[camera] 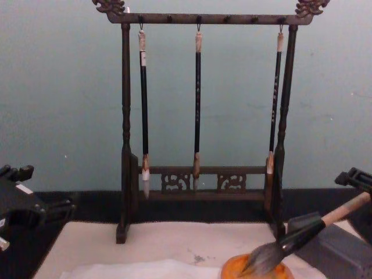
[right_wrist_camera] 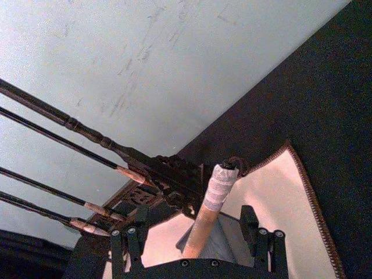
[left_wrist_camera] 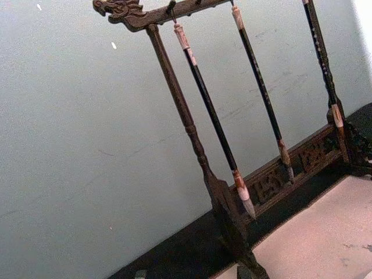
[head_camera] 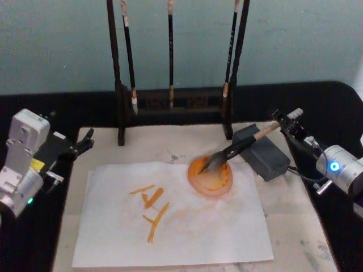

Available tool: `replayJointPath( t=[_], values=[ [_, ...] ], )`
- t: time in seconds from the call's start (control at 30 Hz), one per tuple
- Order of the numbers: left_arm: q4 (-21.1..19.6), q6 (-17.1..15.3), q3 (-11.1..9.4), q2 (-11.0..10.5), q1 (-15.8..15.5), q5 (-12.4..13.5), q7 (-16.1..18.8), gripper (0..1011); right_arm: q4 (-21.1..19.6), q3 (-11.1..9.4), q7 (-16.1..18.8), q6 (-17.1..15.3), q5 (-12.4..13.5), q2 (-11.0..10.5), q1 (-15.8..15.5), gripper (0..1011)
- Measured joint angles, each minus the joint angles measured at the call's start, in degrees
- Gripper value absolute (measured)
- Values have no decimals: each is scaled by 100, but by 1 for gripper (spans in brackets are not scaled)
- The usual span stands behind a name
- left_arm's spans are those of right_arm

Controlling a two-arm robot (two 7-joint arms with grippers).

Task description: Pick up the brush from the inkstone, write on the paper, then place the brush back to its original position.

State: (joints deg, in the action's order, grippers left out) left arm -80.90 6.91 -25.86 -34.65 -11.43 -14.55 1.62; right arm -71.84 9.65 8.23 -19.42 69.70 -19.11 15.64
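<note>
Inside orange dish [head_camera: 209, 193], tuft of brush [head_camera: 243, 145]

The brush rack [head_camera: 193, 103] with three hanging slim brushes [head_camera: 170, 51] walls off the mat's [head_camera: 295, 226] far edge. Before its right post, the inkstone [head_camera: 269, 158], orange dish [head_camera: 212, 184] and slanting brush [head_camera: 238, 148] block a low pass; before its left post and middle, the paper [head_camera: 187, 226] lies open.

We see a dark wooden rack [camera: 125, 116] standing at the far edge of the mat [head_camera: 295, 221], three slim brushes [camera: 197, 104] hanging from its bar, an orange dish [head_camera: 207, 184] before it, a teal wall [head_camera: 57, 45] behind.
</note>
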Motion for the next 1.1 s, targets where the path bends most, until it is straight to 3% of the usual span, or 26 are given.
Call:
replayJointPath(
  t=[0.4,1.1],
  values=[
    [0,0,0,0,0,0,0,1009,265,207,138,37,173,27,213,1000],
    [0,0,0,0,0,0,0,1010,2,354,-62,183,522,-49,29,1000]
  ],
)
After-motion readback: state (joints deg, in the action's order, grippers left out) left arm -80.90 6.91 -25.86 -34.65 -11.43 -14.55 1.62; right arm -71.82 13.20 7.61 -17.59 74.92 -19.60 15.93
